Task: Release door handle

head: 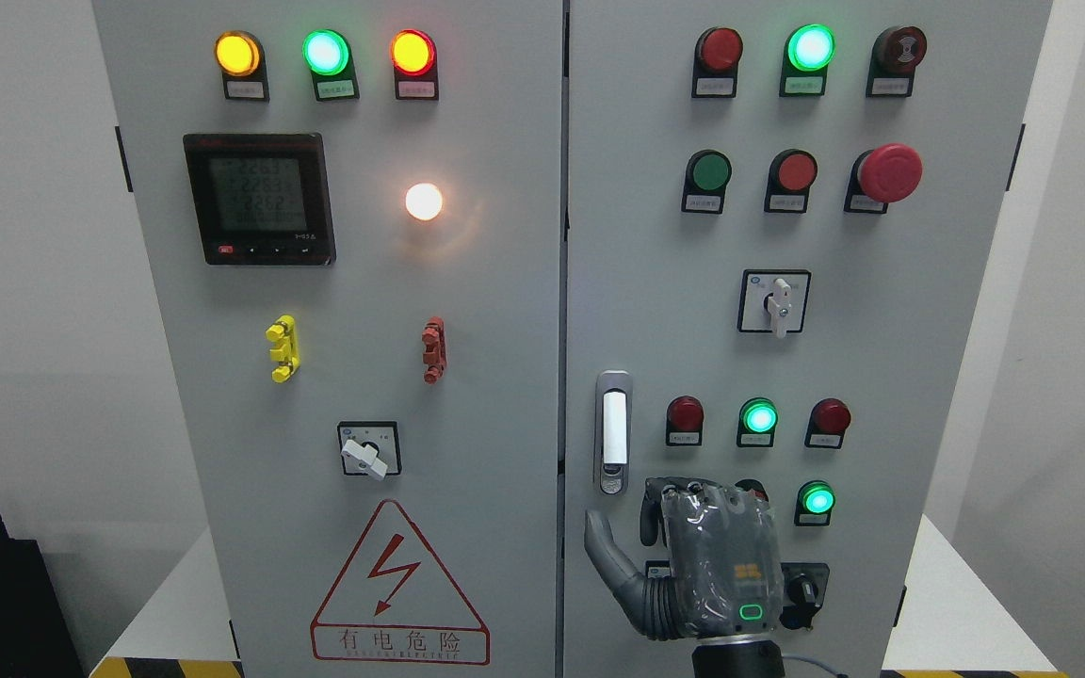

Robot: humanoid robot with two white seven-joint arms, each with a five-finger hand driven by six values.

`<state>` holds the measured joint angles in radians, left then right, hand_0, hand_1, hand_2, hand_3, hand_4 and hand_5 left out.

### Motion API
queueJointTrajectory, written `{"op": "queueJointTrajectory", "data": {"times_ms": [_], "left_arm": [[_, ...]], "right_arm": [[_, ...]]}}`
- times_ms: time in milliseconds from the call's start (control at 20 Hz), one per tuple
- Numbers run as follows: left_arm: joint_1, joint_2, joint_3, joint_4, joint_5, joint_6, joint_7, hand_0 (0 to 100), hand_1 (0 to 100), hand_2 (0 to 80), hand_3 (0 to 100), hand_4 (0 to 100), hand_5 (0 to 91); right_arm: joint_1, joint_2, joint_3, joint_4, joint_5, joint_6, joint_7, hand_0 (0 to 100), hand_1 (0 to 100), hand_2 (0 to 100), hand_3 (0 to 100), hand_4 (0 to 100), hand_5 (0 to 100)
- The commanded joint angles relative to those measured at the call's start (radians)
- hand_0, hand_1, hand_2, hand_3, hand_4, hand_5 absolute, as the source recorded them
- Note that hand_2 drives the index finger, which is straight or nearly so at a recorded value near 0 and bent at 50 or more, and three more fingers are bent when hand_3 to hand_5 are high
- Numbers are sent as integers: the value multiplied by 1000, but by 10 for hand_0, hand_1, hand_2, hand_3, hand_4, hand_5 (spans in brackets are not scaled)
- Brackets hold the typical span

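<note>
Grey cabinet: hand below handle, release nearly clear

Grey-painted electrical cabinet point(467, 282) fills the head view, both doors shut. The door handle point(612, 431), a white lever in a silver recessed plate, sits on the right door just beside the centre seam, lying flush in its recess. The right robot hand point(693, 565) comes in at the bottom edge right of the middle, back of the hand toward the camera, just below the handle and not touching it. Thumb point(604, 546) points up and is spread away from the palm; the other fingers are turned toward the door and mostly hidden, but they grip nothing. Left arm not in view.

Risks, as judged:
- Knuckles sit close over a dark control and a key switch point(801, 589) at the bottom of the right door, partly hidden behind the hand. A sideways withdrawal could knock either.
- The green lamp point(817, 499) is near the hand's right edge; a swing to the right could brush it.
- The thumb rising could catch the handle's lower end and lift the lever.

Containers: the cabinet is the only enclosure; with both doors shut, its contents cannot be seen.
</note>
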<state>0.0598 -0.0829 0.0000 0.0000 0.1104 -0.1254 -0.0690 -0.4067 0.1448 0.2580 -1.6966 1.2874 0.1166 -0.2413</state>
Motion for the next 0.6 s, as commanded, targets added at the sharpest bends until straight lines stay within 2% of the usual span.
{"op": "queueJointTrajectory", "data": {"times_ms": [0, 400, 550], "left_arm": [[0, 0, -12, -15, 0, 0, 0, 120, 389, 0, 0, 0, 0], [0, 0, -12, -15, 0, 0, 0, 120, 389, 0, 0, 0, 0], [0, 0, -12, -15, 0, 0, 0, 120, 389, 0, 0, 0, 0]], "right_arm": [[-53, 1, 6, -5, 3, 25, 27, 329, 227, 1000, 1000, 1000, 976], [-58, 1, 9, -2, 9, 29, 30, 325, 276, 1000, 1000, 1000, 977], [-60, 1, 10, -2, 9, 29, 45, 327, 290, 1000, 1000, 1000, 977]]}}
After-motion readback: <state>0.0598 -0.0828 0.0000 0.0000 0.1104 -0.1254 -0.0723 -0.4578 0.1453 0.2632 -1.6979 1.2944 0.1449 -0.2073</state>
